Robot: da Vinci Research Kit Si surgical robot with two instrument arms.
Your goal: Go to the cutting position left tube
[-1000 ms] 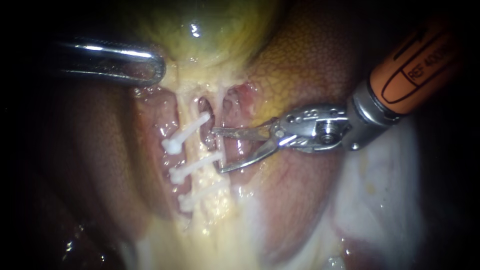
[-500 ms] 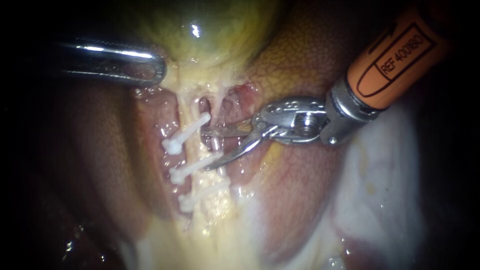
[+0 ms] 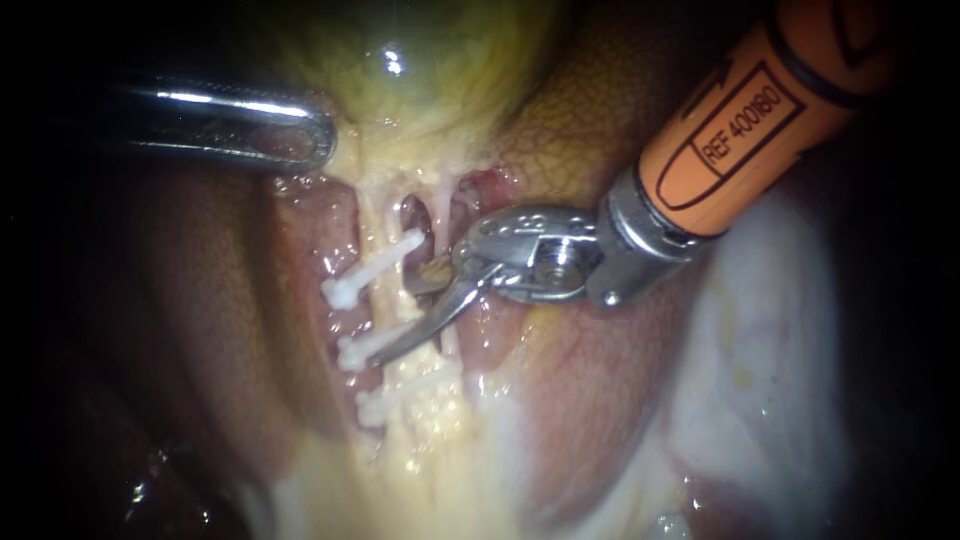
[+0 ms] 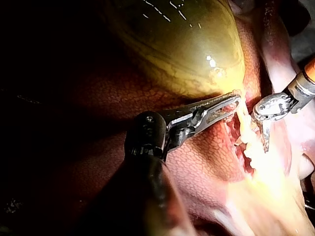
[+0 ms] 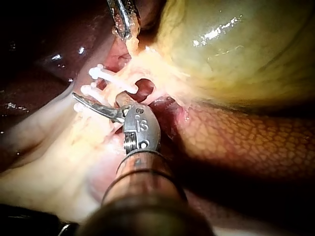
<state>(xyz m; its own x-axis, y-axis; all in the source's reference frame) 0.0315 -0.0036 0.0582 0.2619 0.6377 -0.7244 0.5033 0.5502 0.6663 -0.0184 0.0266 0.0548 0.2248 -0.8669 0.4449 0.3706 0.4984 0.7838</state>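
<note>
Your right instrument (image 3: 398, 320) has just slid in: its blades, half open and empty, now lie across the left tube (image 3: 372, 222) between top clip (image 3: 375, 265) and middle clip (image 3: 365, 343), nearly in cutting position, left instrument (image 3: 315, 135) gripping the gallbladder (image 3: 420, 80)

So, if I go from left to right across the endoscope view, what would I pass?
The left instrument → white clips → right instrument's metal wrist → its orange shaft.
</note>
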